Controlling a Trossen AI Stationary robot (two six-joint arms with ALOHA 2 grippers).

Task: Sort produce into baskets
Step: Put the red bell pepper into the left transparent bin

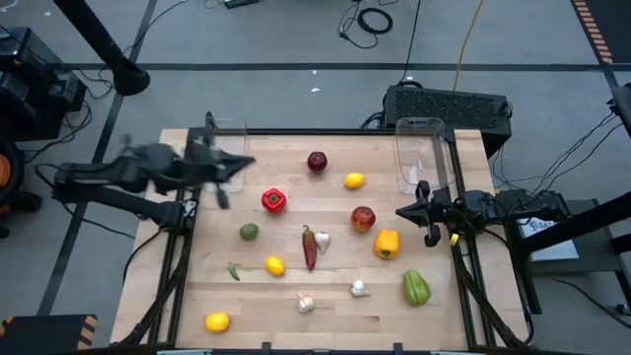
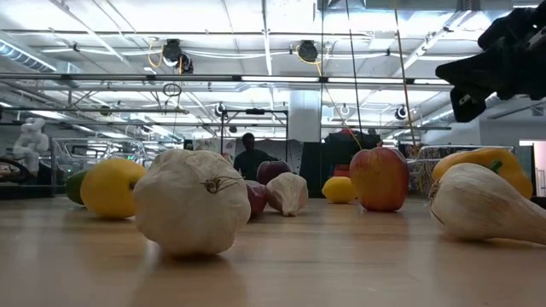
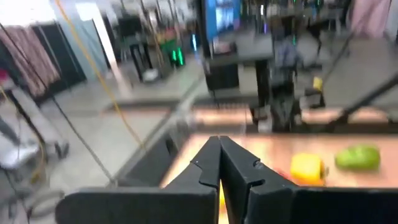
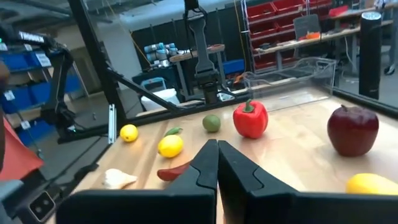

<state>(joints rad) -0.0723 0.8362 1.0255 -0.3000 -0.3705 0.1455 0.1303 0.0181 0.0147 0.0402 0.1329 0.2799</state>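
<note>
The produce lies spread over the wooden table: a dark red apple (image 1: 316,162), lemons (image 1: 354,180) (image 1: 275,265) (image 1: 217,321), a red pepper (image 1: 274,201), a red apple (image 1: 363,219), a yellow pepper (image 1: 386,244), a green pepper (image 1: 416,288), a chili (image 1: 310,247) and garlic (image 1: 360,288). Two clear baskets stand at the far left (image 1: 227,136) and far right (image 1: 422,150). My left gripper (image 1: 242,163) is shut and empty above the left basket's near end. My right gripper (image 1: 400,210) is shut and empty at the right, level with the red apple.
A round green fruit (image 1: 248,232) and a small green piece (image 1: 234,271) lie on the left, and more garlic (image 1: 306,304) (image 1: 322,240) lies near the middle. A black box with cables (image 1: 449,104) stands behind the table's far edge. Bare wood shows along the near edge (image 1: 325,330).
</note>
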